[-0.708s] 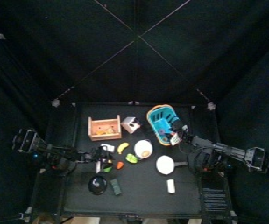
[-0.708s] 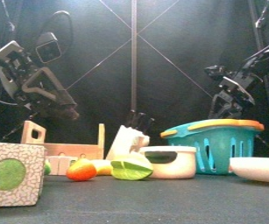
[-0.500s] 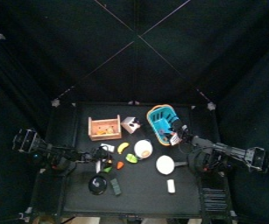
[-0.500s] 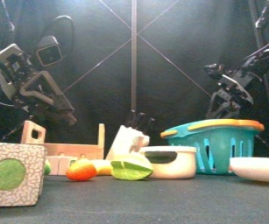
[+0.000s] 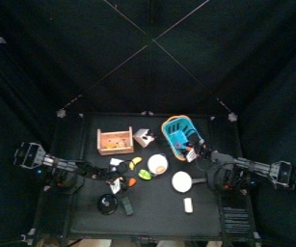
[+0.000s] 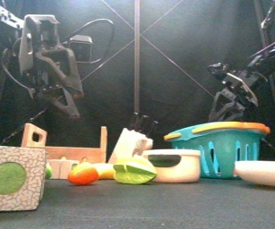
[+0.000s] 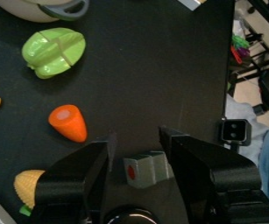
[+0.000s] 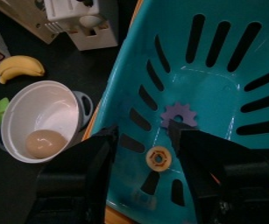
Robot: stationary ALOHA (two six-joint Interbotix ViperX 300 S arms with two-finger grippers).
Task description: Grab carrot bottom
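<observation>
Since a moment ago my left arm has swung inward in the front view, while the right one hasn't budged.

Top view: the carrot (image 5: 131,179) is just an orange speck, just beside the yellow-green piece (image 5: 143,173) on the side toward my left arm, with the white bowl (image 5: 182,180) farther off on the piece's other side.

Front view: the carrot sits on the table a little apart from the yellow-green piece.

Left wrist view: my left gripper (image 7: 136,145) has its jaws spread wide with nothing between them, and the carrot (image 7: 67,122) is close ahead. It's a stubby cone, wide flat end, rounded tip. Looks like light, hard, smooth plastic, so probably slippery; I'd pinch the wide end squarely.

Right wrist view: my right gripper (image 8: 145,150) hangs over the teal basket (image 8: 224,96), jaws apart, holding nothing.
</observation>
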